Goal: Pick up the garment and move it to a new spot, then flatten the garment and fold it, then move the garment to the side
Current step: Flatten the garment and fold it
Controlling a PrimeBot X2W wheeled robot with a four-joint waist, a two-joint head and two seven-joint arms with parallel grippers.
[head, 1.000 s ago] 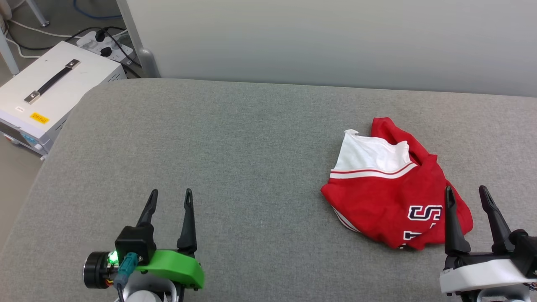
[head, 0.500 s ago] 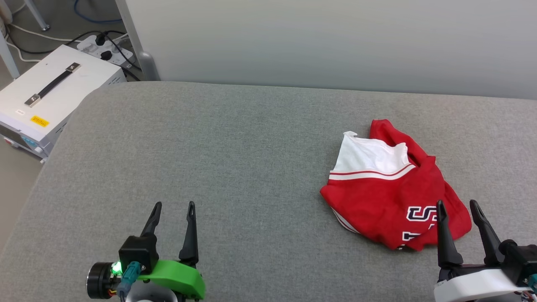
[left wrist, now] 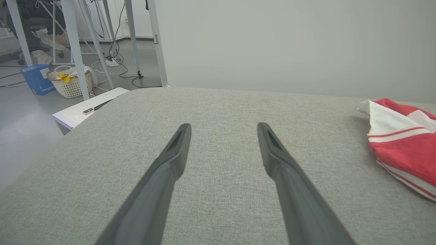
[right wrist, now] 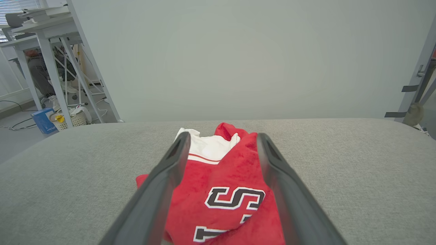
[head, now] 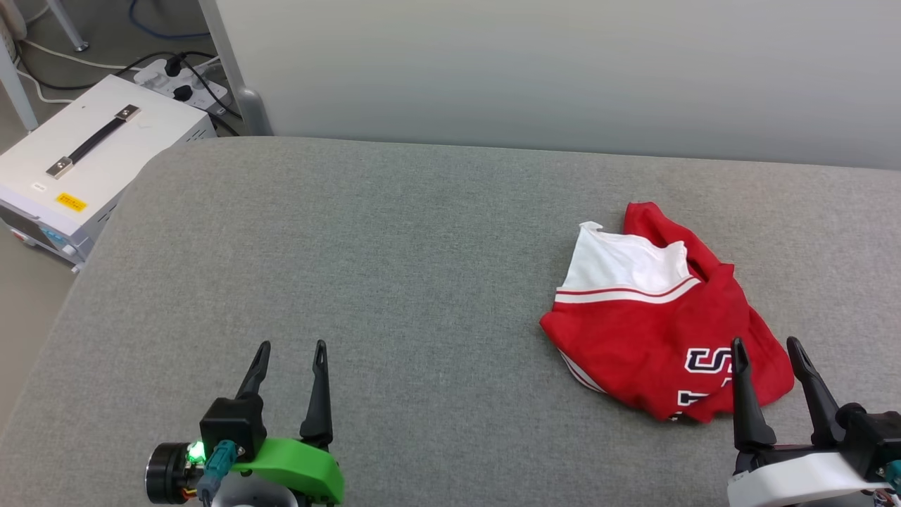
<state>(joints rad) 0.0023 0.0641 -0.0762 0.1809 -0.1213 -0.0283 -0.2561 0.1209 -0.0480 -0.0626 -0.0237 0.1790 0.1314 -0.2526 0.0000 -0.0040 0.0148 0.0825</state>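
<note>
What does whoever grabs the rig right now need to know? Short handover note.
Left end effector: open, nothing in it, over bare grey padded surface, well to the left of the garment.
Right end effector: open, nothing gripped, at the near edge of the garment; its wrist view looks along the fingers onto the lettering.
Garment: bunched in a heap on the right part of the surface, one white sleeve on top.
Done: nothing that shows; it is neither flat nor folded.
Left: pick up, move to a new spot, flatten, fold, move aside.
</note>
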